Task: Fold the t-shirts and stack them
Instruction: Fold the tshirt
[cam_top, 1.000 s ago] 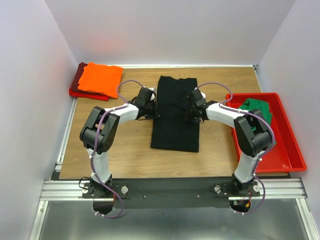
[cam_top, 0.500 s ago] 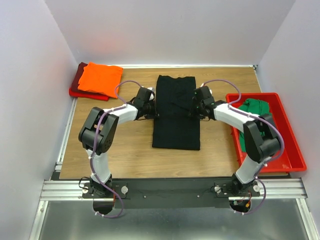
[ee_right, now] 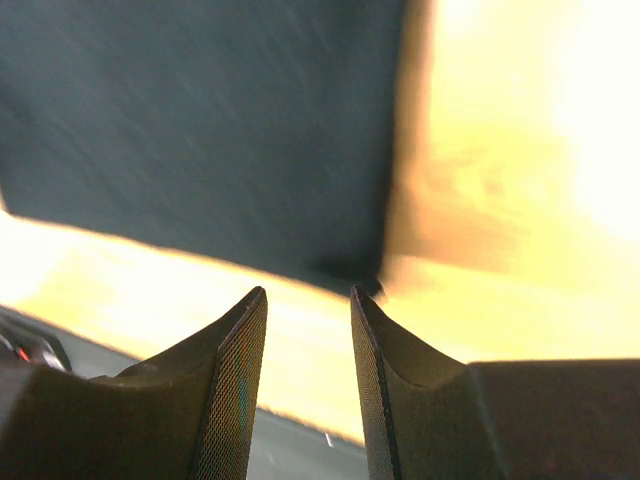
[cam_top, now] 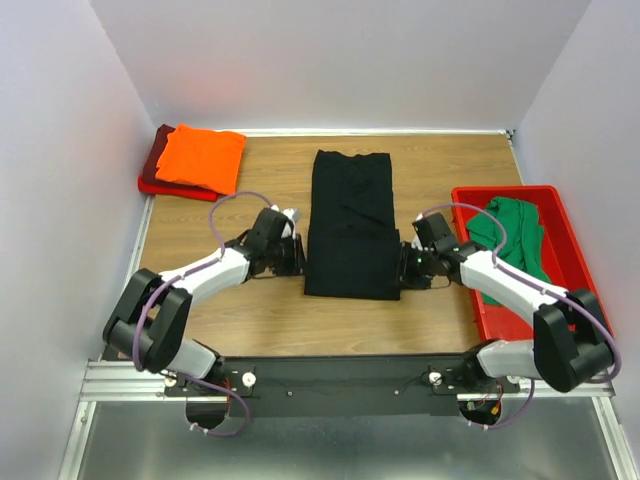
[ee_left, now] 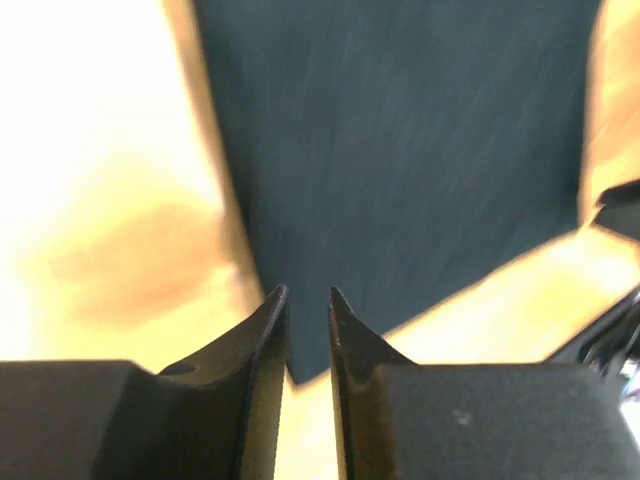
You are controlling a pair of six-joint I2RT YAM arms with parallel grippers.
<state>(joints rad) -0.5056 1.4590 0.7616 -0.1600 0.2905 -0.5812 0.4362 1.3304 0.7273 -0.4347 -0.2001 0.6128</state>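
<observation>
desk (cam_top: 200, 310): plain wood top, light brown grain, takes up most of the overhead view; in the left wrist view (ee_left: 100, 200) it's just a bright yellowish blur
bin (cam_top: 578, 283): red plastic, shallow, rectangular, sits at the desk's right side, close to the right wall
walls (cam_top: 340, 60): pale, plain, boxing the desk in at the back and both sides
rail (cam_top: 120, 378): silver slotted aluminium, runs along the desk's near edge
floor panel (cam_top: 330, 450): dull grey metal sheet below the rail

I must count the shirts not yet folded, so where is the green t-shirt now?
In the top view, the green t-shirt lies crumpled in the red bin on the right side of the table, right of the black t-shirt.
</observation>
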